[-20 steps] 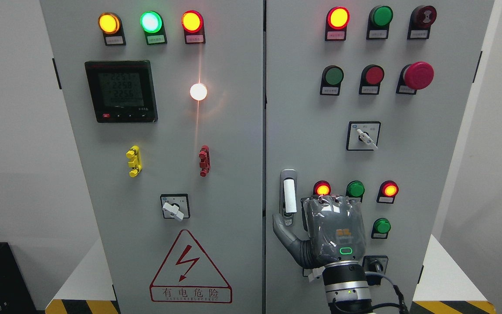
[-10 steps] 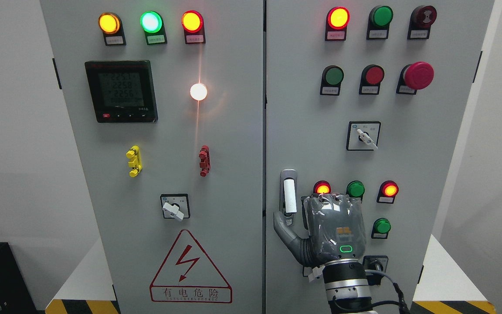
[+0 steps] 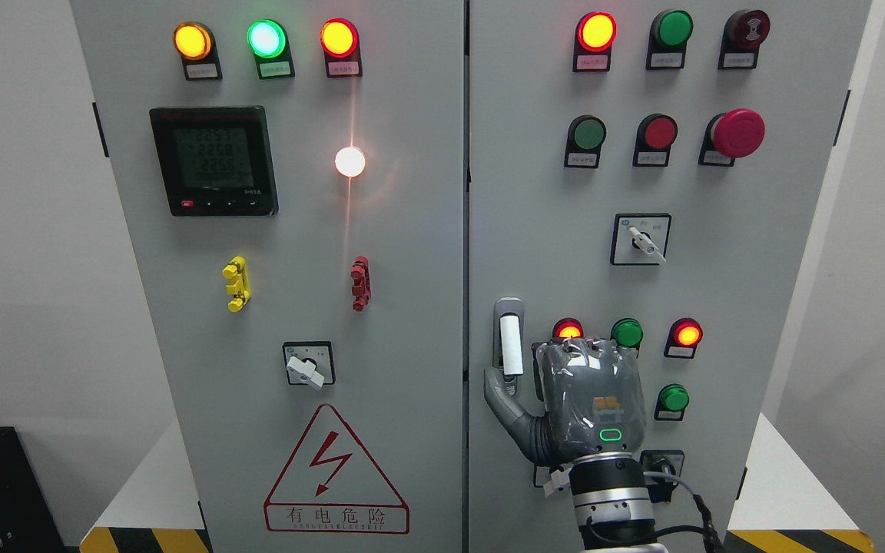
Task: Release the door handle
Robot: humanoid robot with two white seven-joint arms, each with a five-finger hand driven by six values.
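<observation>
A grey cabinet (image 3: 412, 230) carries red, green and amber lamps (image 3: 266, 38), a red-outlined warning triangle (image 3: 335, 476) and a white handle (image 3: 511, 346).

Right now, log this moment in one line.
right hand: beside door handle, not gripping | thumb below handle | door: shut | left hand: out of view

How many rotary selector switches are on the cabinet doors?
2. One switch is on the left door, above the warning triangle. The other switch is on the right door, mid-height. The right hand may hide more.
</observation>
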